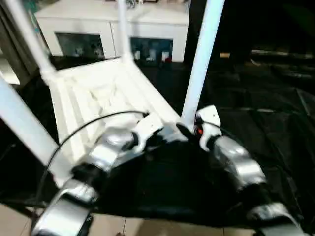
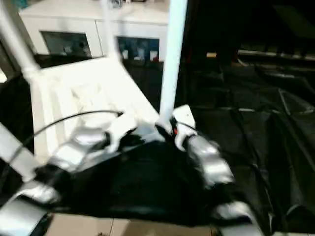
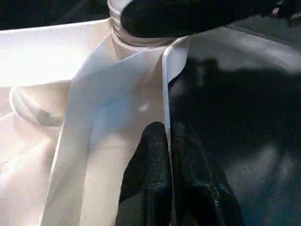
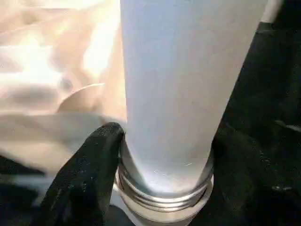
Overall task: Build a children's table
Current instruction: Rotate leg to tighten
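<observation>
The children's table lies upside down on black cloth, its white ribbed tabletop facing up with several white legs standing in the corner sockets. My left gripper is shut on the tabletop's thin rim close to the near right corner. My right gripper is closed around the foot of the near right leg, one black finger pressed against it just above its threaded end. In the eye views both grippers meet at that corner.
A white cabinet with glass doors stands behind the tabletop. Black cloth spreads out to the right. Light floor shows at the near edge. A black cable arcs over my left forearm.
</observation>
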Controlling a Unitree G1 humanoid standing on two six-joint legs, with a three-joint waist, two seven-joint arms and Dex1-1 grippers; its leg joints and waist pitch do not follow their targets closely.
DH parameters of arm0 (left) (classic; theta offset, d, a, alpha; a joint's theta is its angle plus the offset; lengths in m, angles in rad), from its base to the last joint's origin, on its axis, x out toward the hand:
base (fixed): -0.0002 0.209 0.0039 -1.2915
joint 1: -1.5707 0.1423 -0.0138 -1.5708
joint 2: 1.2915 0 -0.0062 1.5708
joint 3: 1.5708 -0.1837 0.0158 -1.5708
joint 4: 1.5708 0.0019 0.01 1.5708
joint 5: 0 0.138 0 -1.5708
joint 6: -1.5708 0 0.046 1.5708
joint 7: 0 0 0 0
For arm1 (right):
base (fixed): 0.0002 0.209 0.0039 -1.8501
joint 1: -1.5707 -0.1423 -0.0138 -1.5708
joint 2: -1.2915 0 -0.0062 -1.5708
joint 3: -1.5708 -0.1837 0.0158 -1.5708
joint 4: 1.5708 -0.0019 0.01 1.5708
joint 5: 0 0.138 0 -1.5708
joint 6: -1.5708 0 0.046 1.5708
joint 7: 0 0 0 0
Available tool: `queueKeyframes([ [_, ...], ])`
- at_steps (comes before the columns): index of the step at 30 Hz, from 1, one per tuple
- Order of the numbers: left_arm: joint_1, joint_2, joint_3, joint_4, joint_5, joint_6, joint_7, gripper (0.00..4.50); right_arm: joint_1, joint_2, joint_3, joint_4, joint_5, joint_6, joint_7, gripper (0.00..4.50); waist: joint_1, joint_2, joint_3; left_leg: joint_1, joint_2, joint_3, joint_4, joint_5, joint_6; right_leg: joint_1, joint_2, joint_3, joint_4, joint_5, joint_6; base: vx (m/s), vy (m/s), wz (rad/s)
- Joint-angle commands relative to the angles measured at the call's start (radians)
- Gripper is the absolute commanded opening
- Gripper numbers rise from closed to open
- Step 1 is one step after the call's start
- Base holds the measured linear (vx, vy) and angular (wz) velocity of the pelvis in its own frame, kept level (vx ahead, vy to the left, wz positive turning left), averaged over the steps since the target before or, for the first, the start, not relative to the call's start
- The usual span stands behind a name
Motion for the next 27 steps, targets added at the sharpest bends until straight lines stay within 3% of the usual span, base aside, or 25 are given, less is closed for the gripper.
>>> queueKeyframes([
  [1, -0.007, -0.022, 0.03, 0.03, -0.001, -0.009, 0.069, 0.0, 0.02, 0.022, 0.009, 0.073, -0.026, 0.038, -0.035, 2.66, 0.003, -0.013, -0.05, 0.01, 0.043, -0.019, -0.08, -0.267, -0.01, 0.027, -0.06, 0.031, -0.087, -0.254, -0.183, 0.0, 0.0, 0.0],
  [3, -0.012, -0.028, 0.027, 0.039, 0.003, -0.015, 0.07, 0.0, 0.013, 0.033, 0.009, 0.083, -0.03, 0.024, -0.035, 2.66, 0.005, -0.013, -0.049, 0.008, 0.042, -0.018, -0.079, -0.26, 0.002, 0.028, -0.062, 0.031, -0.087, -0.237, -0.186, 0.0, 0.0, 0.0],
  [5, -0.013, -0.028, 0.017, 0.049, 0.013, -0.025, 0.061, 0.0, 0.008, 0.045, -0.004, 0.089, -0.014, -0.007, -0.029, 3.21, 0.006, -0.01, -0.052, 0.007, 0.042, -0.018, -0.077, -0.237, 0.01, 0.031, -0.061, 0.03, -0.083, -0.188, -0.194, 0.0, 0.0, 0.0],
  [7, -0.009, -0.019, 0.009, 0.047, 0.015, -0.034, 0.046, 0.0, 0.01, 0.044, -0.016, 0.077, 0.007, -0.022, -0.012, 3.38, 0.007, -0.011, -0.052, 0.006, 0.043, -0.017, -0.077, -0.227, 0.019, 0.033, -0.061, 0.029, -0.081, -0.16, -0.203, 0.0, 0.0, 0.0],
  [11, 0.003, 0.0, 0.001, 0.038, 0.014, -0.047, 0.018, 0.0, 0.014, 0.025, -0.032, 0.047, 0.018, -0.05, 0.011, 3.69, 0.008, -0.012, -0.05, 0.006, 0.043, -0.017, -0.079, -0.251, 0.021, 0.034, -0.061, 0.029, -0.085, -0.191, -0.204, 0.0, 0.0, 0.0],
  [16, 0.033, 0.04, -0.007, -0.002, 0.007, -0.07, -0.057, 0.0, 0.053, -0.058, -0.013, -0.078, 0.08, -0.013, 0.227, 4.01, 0.011, -0.012, -0.05, 0.003, 0.048, -0.019, -0.079, -0.243, 0.045, 0.037, -0.061, 0.029, -0.082, -0.169, -0.201, 0.0, 0.0, 0.0],
  [20, 0.1, 0.131, -0.044, -0.105, -0.026, -0.147, -0.249, 0.0, 0.152, -0.227, 0.059, -0.271, 0.14, 0.017, 0.536, 4.01, 0.019, -0.01, -0.049, 0.003, 0.052, -0.018, -0.078, -0.223, 0.068, 0.039, -0.062, 0.03, -0.082, -0.136, -0.205, 0.0, 0.0, 0.0],
  [27, 0.153, 0.195, -0.04, -0.215, -0.095, -0.137, -0.389, 0.0, 0.189, -0.348, 0.101, -0.339, 0.136, 0.014, 0.7, 4.01, 0.029, -0.009, -0.055, 0.003, 0.053, -0.012, -0.068, -0.151, 0.086, 0.035, -0.058, 0.027, -0.065, -0.016, -0.255, 0.0, 0.0, 0.0],
])
